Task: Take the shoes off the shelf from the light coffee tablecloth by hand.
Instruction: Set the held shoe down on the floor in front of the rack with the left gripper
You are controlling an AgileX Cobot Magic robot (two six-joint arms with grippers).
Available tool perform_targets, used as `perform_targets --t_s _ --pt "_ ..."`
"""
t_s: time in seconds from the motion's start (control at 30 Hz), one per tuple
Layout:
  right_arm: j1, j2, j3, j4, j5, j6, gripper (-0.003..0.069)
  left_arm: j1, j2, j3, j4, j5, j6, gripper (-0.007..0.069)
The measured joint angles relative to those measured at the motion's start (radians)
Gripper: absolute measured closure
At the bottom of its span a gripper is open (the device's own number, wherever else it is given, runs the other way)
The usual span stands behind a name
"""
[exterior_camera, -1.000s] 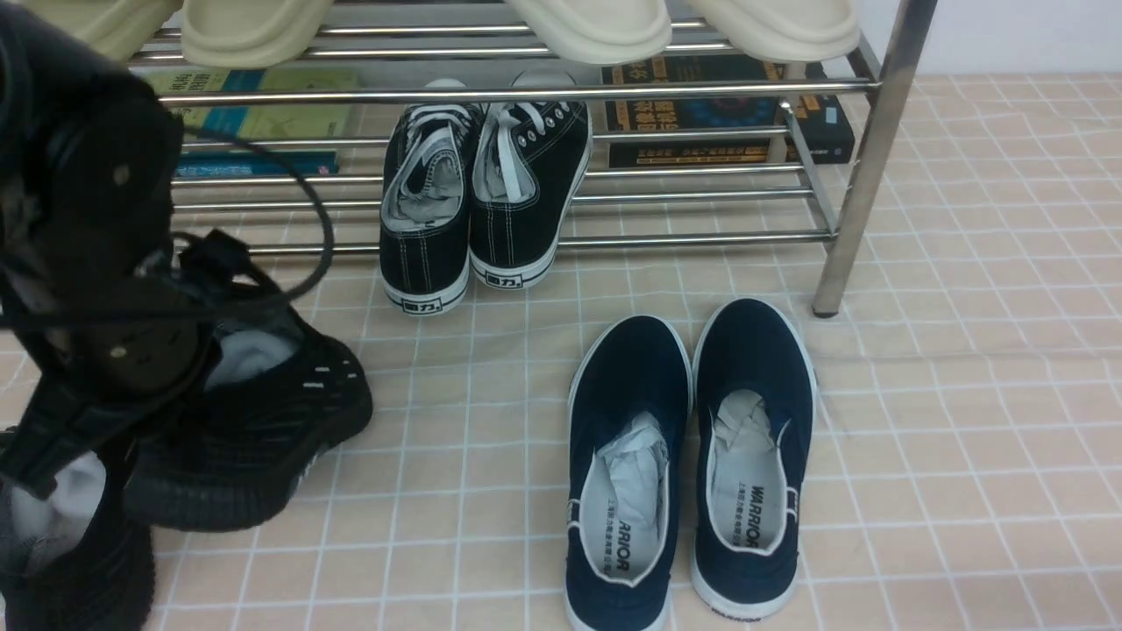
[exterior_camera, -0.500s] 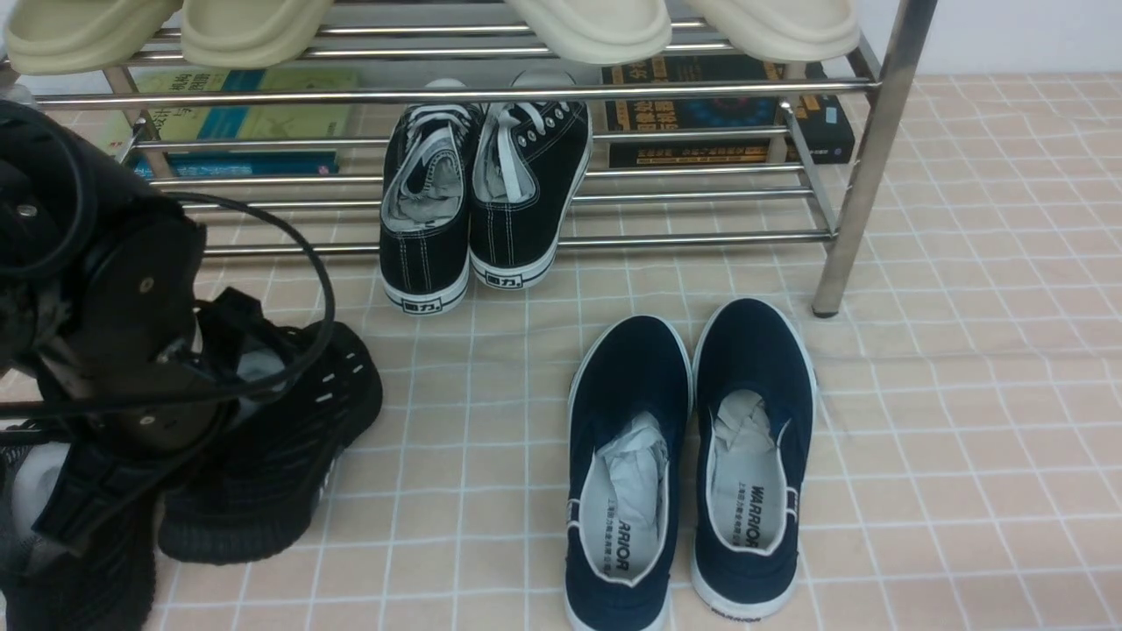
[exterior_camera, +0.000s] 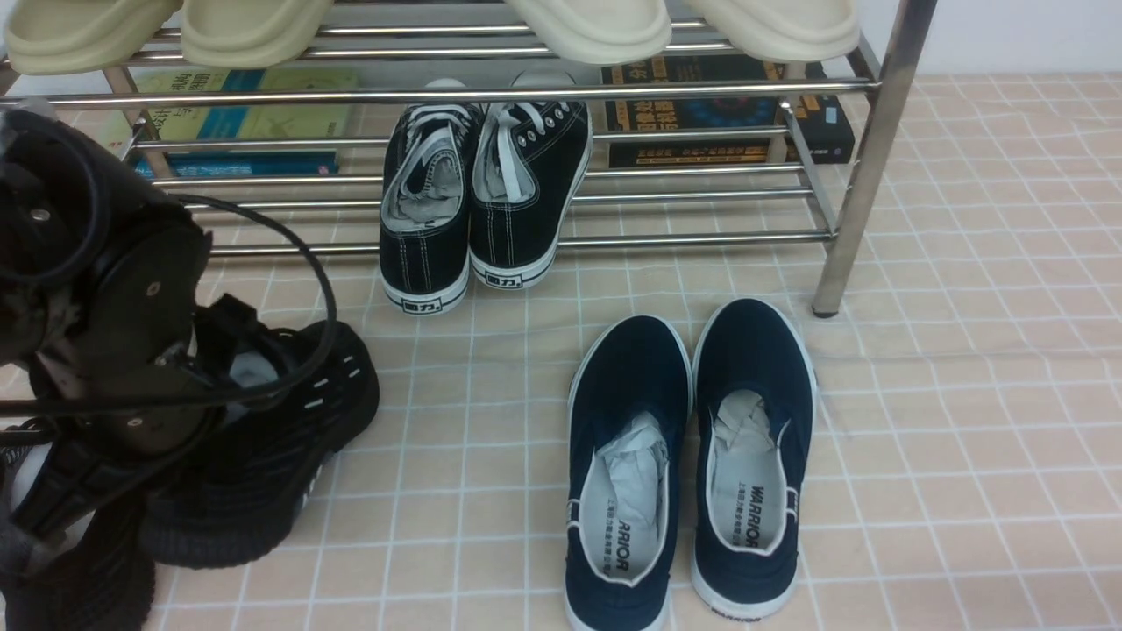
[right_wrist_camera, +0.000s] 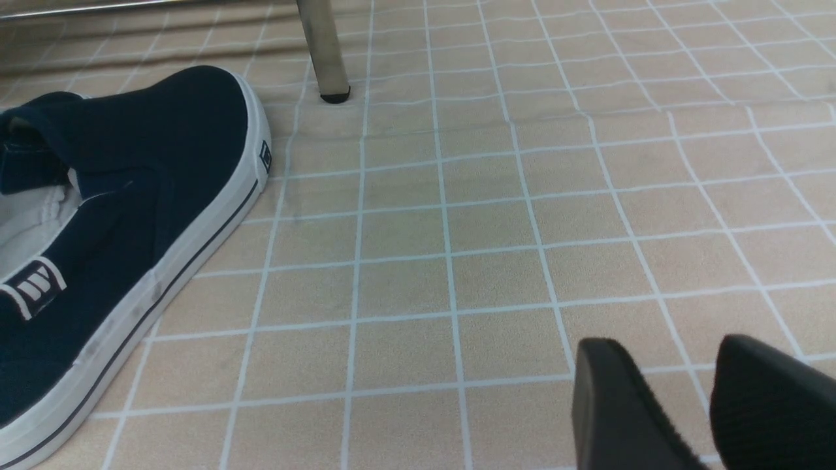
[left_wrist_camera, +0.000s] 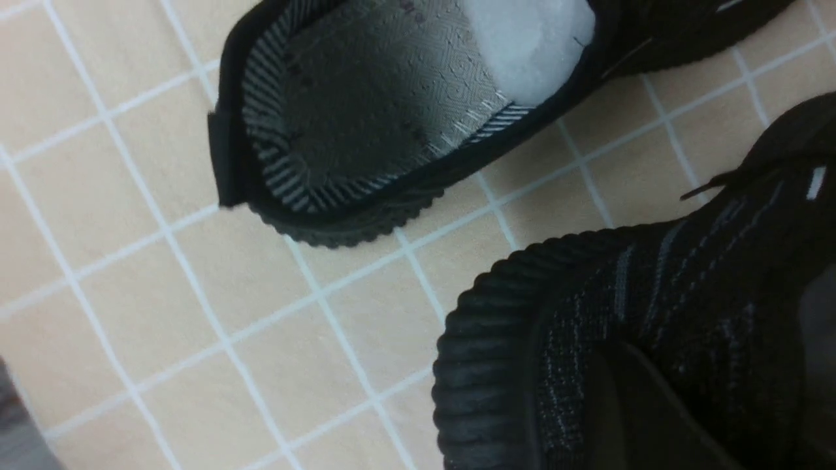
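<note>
Black knit sneaker (exterior_camera: 342,386), one: off the rack (exterior_camera: 701,237), over the tablecloth, heel clamped by the left gripper (exterior_camera: 131,421); whether its sole touches the cloth cannot be told. Its mate (exterior_camera: 96,578): on the cloth, just beside. Right gripper (right_wrist_camera: 666,349): jaws apart, nothing between.

Progress, judged: removal done for both; left to do, settle the held one and let go.

Surface: beige-pink tablecloth (exterior_camera: 982,456), white grid, lightly creased; navy slip-ons (exterior_camera: 631,359) side by side on it.

Room: steel rack bearing cream clogs (exterior_camera: 254,35) above, black canvas lace-ups (exterior_camera: 517,228) below; books (exterior_camera: 692,114) behind; pale wall (exterior_camera: 1026,35).
</note>
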Motion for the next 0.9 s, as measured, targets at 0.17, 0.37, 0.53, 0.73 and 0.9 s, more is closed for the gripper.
perform_targets --t_s 0.17,0.37,0.53,0.73,0.9 --pt "0.000 0.000 0.000 0.000 0.000 0.000 0.0419 0.000 0.060 0.000 -0.023 0.015 0.152 0.0542" --pt "0.000 0.000 0.000 0.000 0.000 0.000 0.0419 0.000 0.088 0.000 -0.076 0.008 0.259 0.0517" --pt "0.000 0.000 0.000 0.000 0.000 0.000 0.0419 0.000 0.088 0.000 -0.074 0.005 0.407 0.0395" --pt "0.000 0.000 0.000 0.000 0.000 0.000 0.0419 0.000 0.088 -0.004 -0.037 0.033 0.623 0.0249" --pt "0.000 0.000 0.000 0.000 0.000 0.000 0.0419 0.000 0.088 -0.054 -0.028 0.108 0.806 0.0288"
